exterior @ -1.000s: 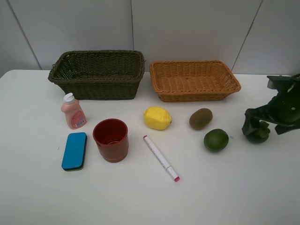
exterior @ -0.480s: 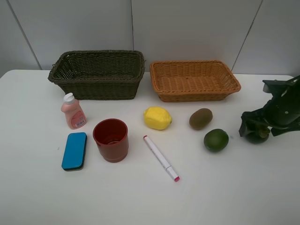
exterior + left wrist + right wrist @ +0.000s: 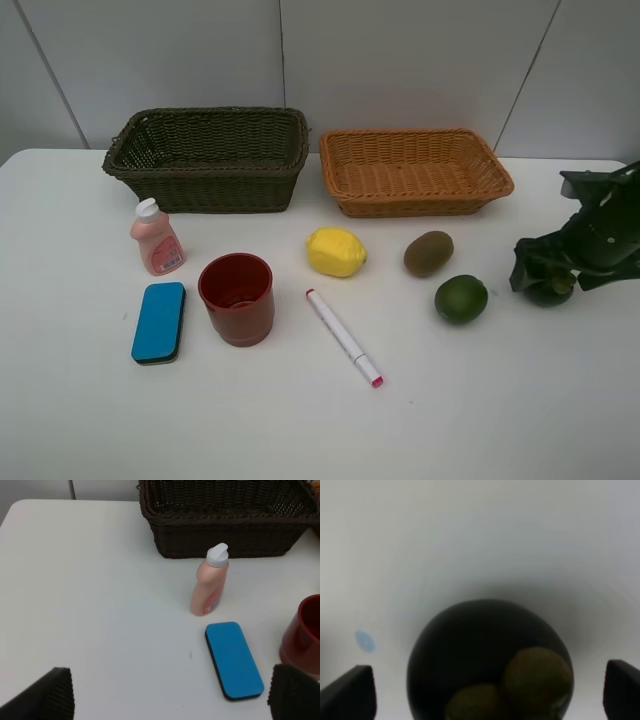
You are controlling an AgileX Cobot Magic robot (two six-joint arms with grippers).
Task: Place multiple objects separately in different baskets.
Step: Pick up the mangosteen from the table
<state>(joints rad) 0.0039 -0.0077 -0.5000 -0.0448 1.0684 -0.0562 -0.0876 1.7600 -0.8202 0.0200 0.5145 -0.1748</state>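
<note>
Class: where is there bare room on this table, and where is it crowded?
Free: the front strip of the table, before blue eraser and marker; left of pink bottle. Crowded: among red cup, lemon, kiwi, lime.

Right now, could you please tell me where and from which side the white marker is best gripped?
Probably at mid-barrel, from straight above. The white marker lies flat on the table, slanting away from the red cup to its pink tip and touching nothing else, so jaws turned square to that slant could close across the thin barrel.
</note>
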